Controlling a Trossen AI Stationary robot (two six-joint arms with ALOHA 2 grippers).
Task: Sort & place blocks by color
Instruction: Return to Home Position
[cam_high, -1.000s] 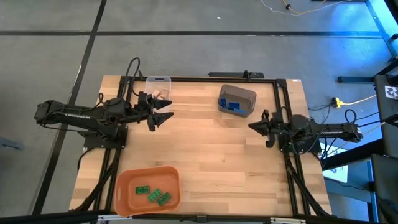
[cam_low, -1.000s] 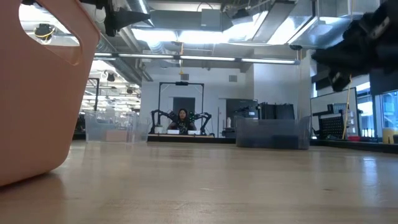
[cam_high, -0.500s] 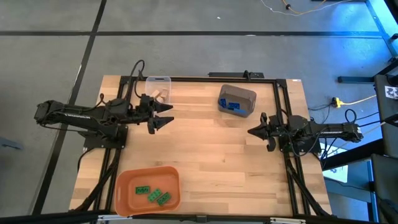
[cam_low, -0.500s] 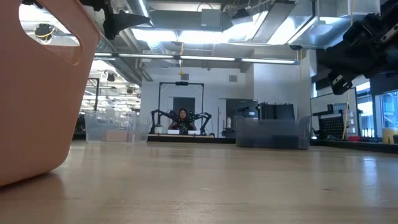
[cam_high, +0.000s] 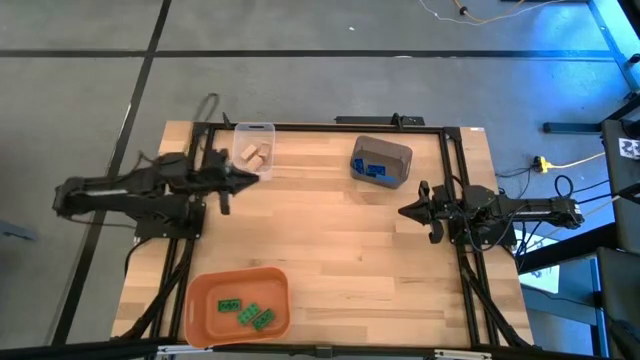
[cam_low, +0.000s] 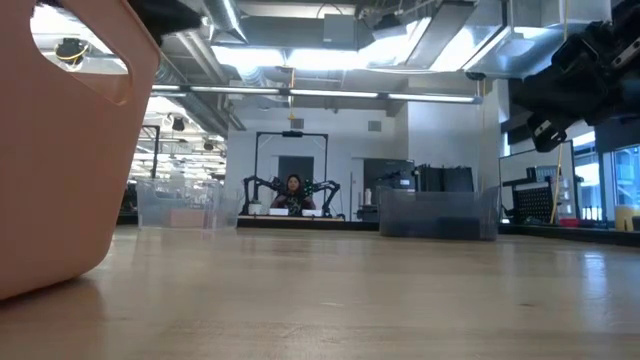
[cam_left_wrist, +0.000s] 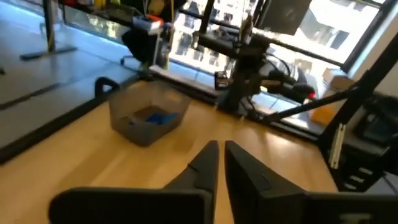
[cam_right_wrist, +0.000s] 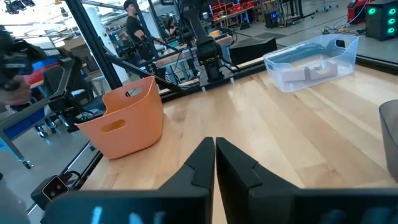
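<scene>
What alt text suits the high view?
Wooden table from above: green blocks in an orange plastic bin, tan blocks in a clear bin, blue blocks in a grey bin. Left gripper and right gripper hang empty at the sides.

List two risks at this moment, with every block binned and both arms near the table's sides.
1. The left pincer sits just beside the clear bin; a careless swing could knock it.
2. The orange bin stands at the edge of the table; a nudge might push it off.
</scene>
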